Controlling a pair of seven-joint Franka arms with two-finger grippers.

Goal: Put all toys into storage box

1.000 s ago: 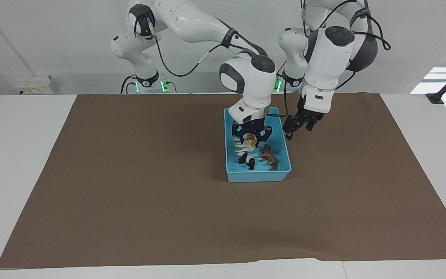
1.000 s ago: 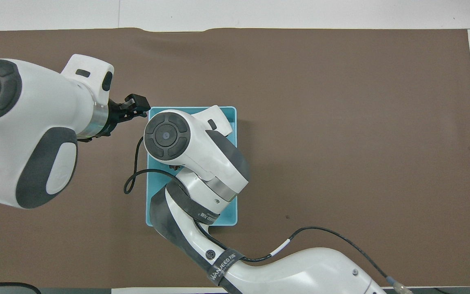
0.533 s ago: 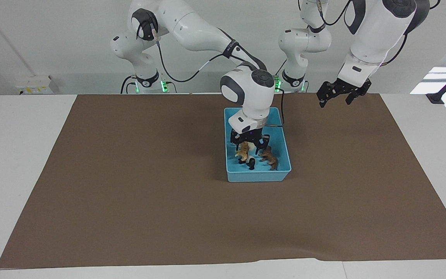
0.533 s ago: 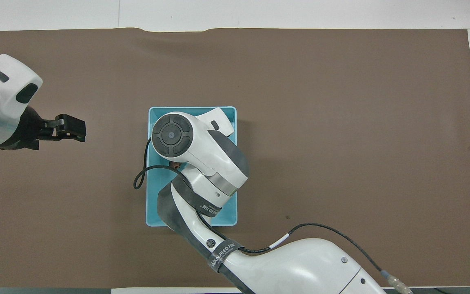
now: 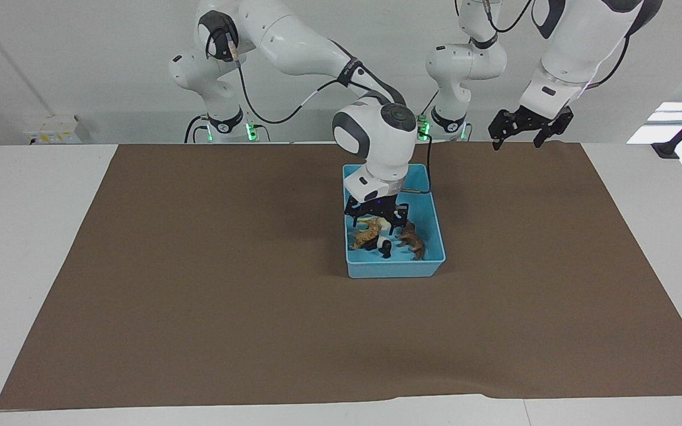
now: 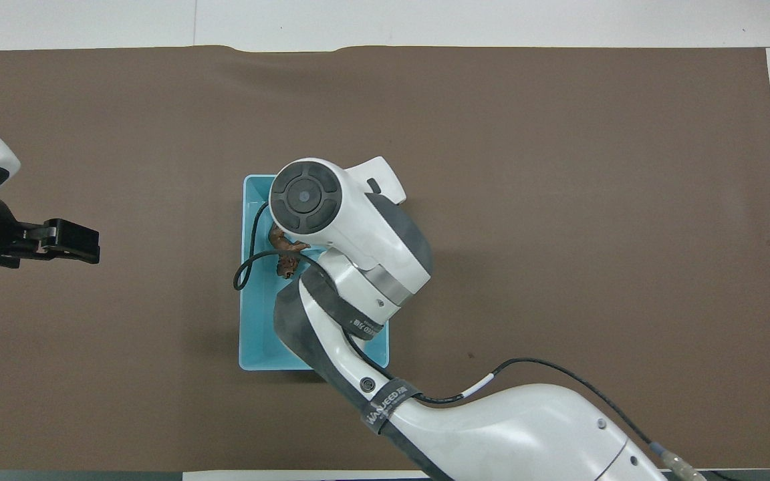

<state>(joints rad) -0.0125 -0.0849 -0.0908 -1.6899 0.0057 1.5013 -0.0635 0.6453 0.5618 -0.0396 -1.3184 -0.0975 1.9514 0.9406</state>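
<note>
Blue storage box [image 5: 393, 269] at frame centre holds the tiger [image 5: 363, 236], panda [image 5: 383, 245] and brown animal [image 5: 412, 241]; the cream one is hidden. Right tool [image 5: 376, 214], fingers spread and empty, hangs directly above the tiger. Left tool [image 5: 521, 126], open, waits upper right over the tabletop [image 5: 199, 284].

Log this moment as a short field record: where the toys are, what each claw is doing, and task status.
storage box: on the brown mat
tiger: in box
panda: in box
brown animal: in box
cream animal: mostly hidden under the right claw
right claw: open, over the toys in the box
left claw: raised, waiting over the mat's edge
toys outside box: none visible
</note>
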